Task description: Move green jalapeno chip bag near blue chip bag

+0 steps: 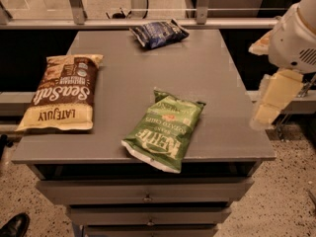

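Tool (pixel 270 105) sits off the right edge of the desk (pixel 207 68), pale cream, hanging below the white arm housing (pixel 296 38), well above the desk top and well apart from every bag. It has hold of nothing, and it is fully open. Only one camera view, looking down at the desk from the front. Green jalapeno chip bag (pixel 165 130) lies flat near the front edge, a bit right of centre. It is angled, with its white bottom edge poking just over the desk lip and the lettering upside down to the camera. Blue chip bag (pixel 159 33) lies flat at the far edge, near the middle, just in front of the metal rail (pixel 98 22). The two bags are well apart, with bare desk between them. Brown-and-cream bag (pixel 61 93) lies flat on the left side, apart from both and not in the way. Drawers (pixel 148 196) are closed under the desk top, and a dark shoe (pixel 15 226) shows at bottom left on the speckled floor. Progress judgement: nothing done yet. The green bag is ungrasped and not near the blue one. What is left is the whole job: bring the tool in over the green bag, grasp it, carry it toward the far edge and set it down just beside the blue bag. The overhanging front edge looks like the easiest place to pinch.
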Robot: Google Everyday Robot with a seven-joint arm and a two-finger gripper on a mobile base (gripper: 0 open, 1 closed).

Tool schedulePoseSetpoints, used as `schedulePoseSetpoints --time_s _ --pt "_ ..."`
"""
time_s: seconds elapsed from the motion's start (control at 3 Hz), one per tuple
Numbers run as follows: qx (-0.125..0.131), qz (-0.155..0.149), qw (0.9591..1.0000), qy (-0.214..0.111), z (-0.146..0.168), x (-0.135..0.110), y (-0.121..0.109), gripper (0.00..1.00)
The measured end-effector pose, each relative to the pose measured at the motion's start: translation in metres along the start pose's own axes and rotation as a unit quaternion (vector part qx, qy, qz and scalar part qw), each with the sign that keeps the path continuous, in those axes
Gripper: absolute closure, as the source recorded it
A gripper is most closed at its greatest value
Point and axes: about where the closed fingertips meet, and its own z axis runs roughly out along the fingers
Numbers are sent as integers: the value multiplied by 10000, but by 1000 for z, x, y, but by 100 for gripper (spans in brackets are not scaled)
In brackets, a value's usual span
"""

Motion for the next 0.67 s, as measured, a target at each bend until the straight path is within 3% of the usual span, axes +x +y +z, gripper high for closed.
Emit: schedulePoseSetpoints --time_s 0.33,0.67 --pt "-414 25 9967 -697 48 -34 -2 0" --pt "-877 163 9849 -1483 88 -78 5 0"
